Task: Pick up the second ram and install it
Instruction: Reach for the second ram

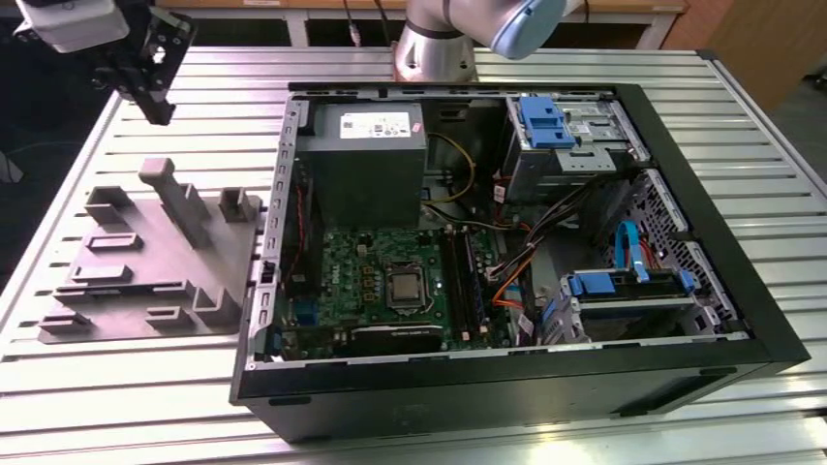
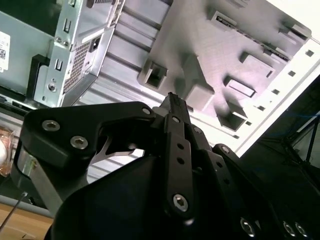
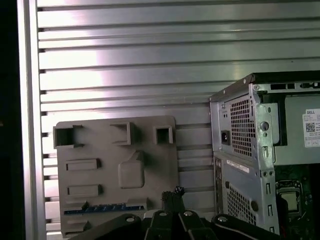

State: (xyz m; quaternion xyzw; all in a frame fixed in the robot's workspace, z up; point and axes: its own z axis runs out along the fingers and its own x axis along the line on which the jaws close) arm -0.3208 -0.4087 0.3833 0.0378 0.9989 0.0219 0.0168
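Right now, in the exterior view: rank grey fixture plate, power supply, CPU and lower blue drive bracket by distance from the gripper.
From the gripper:
1. Grey fixture plate, exterior view's left, outside the case.
2. Power supply, case's far corner.
3. CPU, on the motherboard.
4. Lower blue drive bracket, exterior view's right.

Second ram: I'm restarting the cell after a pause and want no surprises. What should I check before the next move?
1. Long blue-green circuit-board strip, the second ram, lying in the grey plastic fixture plate: ok.
2. Black gripper empty: ok.
3. Jaws open for a grasp: not ok, shut.
4. Gripper at the ram: not ok, it hangs apart from it.
5. Black computer case open, green motherboard exposed: ok.
6. Free black slot rail: cannot tell.
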